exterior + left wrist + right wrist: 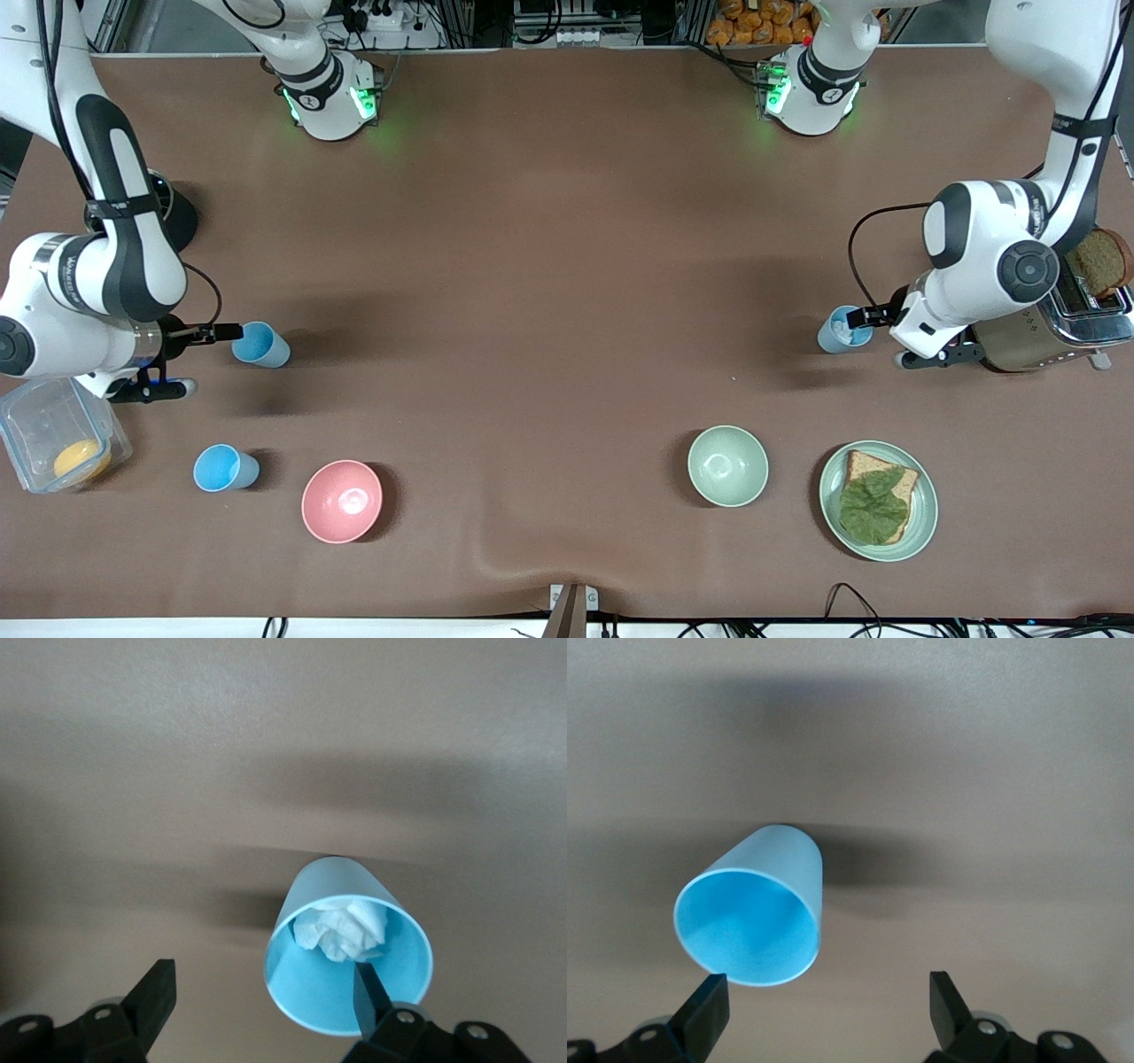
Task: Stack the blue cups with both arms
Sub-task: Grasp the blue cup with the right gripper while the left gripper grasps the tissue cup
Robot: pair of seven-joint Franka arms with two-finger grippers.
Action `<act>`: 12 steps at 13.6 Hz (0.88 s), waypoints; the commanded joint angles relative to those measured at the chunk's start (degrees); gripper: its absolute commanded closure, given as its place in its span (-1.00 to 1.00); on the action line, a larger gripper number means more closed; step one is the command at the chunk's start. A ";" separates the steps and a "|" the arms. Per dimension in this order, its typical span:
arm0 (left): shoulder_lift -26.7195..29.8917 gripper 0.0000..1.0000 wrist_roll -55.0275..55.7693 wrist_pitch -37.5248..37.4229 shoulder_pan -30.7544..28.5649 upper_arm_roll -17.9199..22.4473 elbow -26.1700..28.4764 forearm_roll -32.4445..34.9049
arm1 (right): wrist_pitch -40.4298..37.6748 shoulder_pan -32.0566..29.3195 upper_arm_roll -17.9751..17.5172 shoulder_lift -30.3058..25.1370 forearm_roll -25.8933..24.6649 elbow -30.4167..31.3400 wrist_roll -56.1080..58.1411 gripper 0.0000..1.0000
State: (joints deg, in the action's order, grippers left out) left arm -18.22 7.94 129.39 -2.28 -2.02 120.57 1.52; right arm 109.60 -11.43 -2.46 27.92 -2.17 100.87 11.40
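A sky-blue cup (261, 344) stands toward the right arm's end of the table. My right gripper (218, 360) is open and still higher than it. In the right wrist view the cup (757, 921) sits off-centre, just ahead of one finger (709, 1010), and the gripper (826, 1005) is empty. A paler blue cup (837, 335) with crumpled white paper inside stands toward the left arm's end. My left gripper (877, 339) is open at it. In the left wrist view one finger (368, 992) is over the cup's (345, 966) mouth and the other is outside. Another sky-blue cup (224, 468) stands nearer the camera.
A pink bowl (342, 501), a green bowl (727, 465) and a green plate (921, 523) with bread and lettuce lie nearer the camera. A toaster (1054, 332) holding a slice stands by the left arm. A clear container (58, 434) sits by the right arm.
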 commanded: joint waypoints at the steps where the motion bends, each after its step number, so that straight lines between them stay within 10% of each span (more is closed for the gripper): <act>1: -1.63 -0.49 -0.64 2.27 -0.45 -0.36 0.28 1.03 | 3.06 -1.67 -0.79 1.35 0.76 0.73 0.20 -1.00; 3: -2.08 -0.14 -0.64 2.36 -0.45 -0.44 0.28 0.59 | 4.03 -1.67 -0.79 2.58 0.85 0.64 0.20 -1.00; 6: -2.08 1.00 0.15 2.36 -0.27 -0.45 0.20 0.33 | 4.74 -1.67 -0.88 4.51 1.72 0.38 0.11 -1.00; 9: -1.90 1.00 0.15 2.36 -0.27 -0.62 0.11 0.06 | 5.09 -1.58 -0.79 5.04 5.24 0.29 0.20 -0.92; 12: -0.33 1.00 -0.11 2.01 -0.36 -1.58 -0.24 -0.03 | 5.71 -1.58 -0.79 5.66 5.42 0.29 0.11 0.45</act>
State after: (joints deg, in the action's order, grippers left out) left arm -20.00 7.94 131.36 -2.23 -2.84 120.22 1.19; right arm 114.86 -12.04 -2.48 32.92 2.28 101.61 11.40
